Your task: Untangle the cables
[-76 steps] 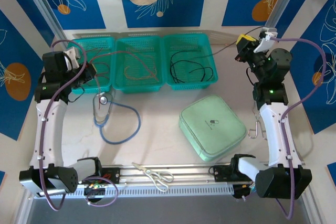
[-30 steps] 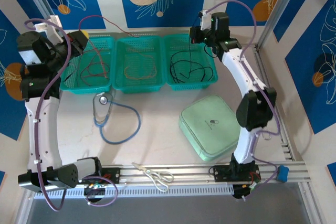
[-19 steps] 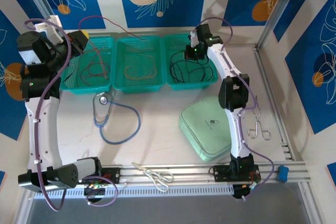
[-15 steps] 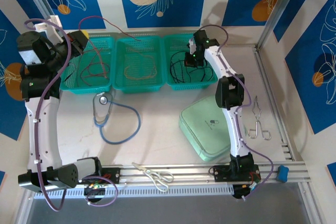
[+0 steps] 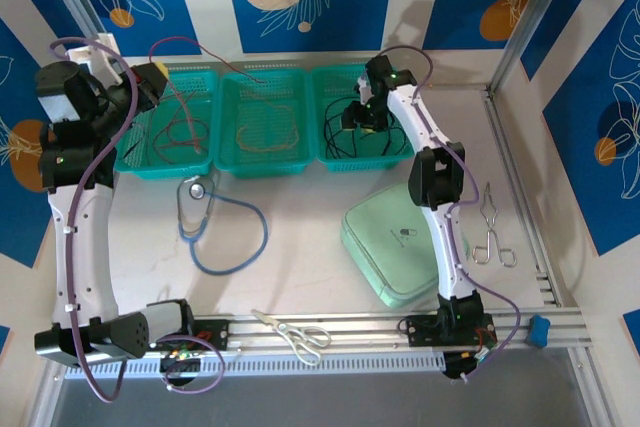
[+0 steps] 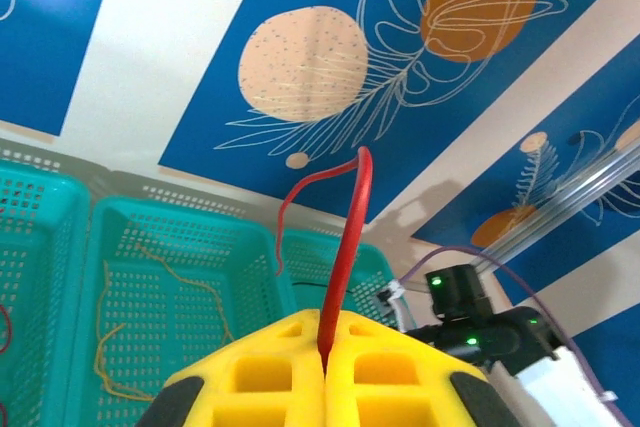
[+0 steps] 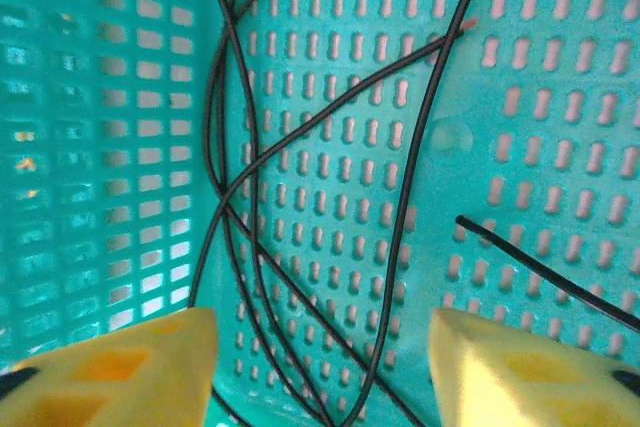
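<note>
Far left, the left end effector (image 6: 325, 332) pinches the red cable (image 6: 345, 247) tight. The right end effector (image 7: 323, 337) hangs spread wide over black cables (image 7: 404, 197) in the right-hand basket (image 7: 560, 97).

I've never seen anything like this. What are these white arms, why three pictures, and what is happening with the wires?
These are two robot arms bolted to a table, each ending in a two-finger gripper with yellow pads. The wide picture looks down from above; the other two come from a camera on each wrist. The left gripper is shut on a red cable, lifted above the baskets. The right gripper hangs open inside the right-hand basket, over loose black cables. A tan cable lies in the middle basket. Also on the table: a blue stethoscope, a mint case, scissors and a metal clamp.
</note>
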Tool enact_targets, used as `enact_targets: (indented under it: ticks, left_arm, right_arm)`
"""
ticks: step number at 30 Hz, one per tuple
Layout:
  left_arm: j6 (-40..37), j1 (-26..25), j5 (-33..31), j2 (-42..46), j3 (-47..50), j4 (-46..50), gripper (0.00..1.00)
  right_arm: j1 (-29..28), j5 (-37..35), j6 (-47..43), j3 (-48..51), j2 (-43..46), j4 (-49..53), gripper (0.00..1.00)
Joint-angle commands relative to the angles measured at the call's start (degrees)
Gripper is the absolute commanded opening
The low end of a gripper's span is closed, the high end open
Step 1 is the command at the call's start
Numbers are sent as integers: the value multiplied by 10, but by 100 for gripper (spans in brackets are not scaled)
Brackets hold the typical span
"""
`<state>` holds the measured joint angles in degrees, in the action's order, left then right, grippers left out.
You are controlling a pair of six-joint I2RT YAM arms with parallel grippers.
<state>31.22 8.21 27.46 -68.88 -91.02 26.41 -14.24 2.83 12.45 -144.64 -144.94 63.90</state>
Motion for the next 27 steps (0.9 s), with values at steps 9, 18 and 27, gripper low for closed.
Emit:
enact_targets:
  ticks: [9,18,27]
  left_arm:
    - [-80,14,-152,-28,-41,123,0]
    - [-96,26,-225,-49,-16,81,0]
    - [-92,26,-238,-144,10,17,0]
  right_arm:
    - [8,-5,-20,2,148,5,71]
    - [10,29,-25,4,182,9,72]
    - [12,59,-26,56,228,-1,72]
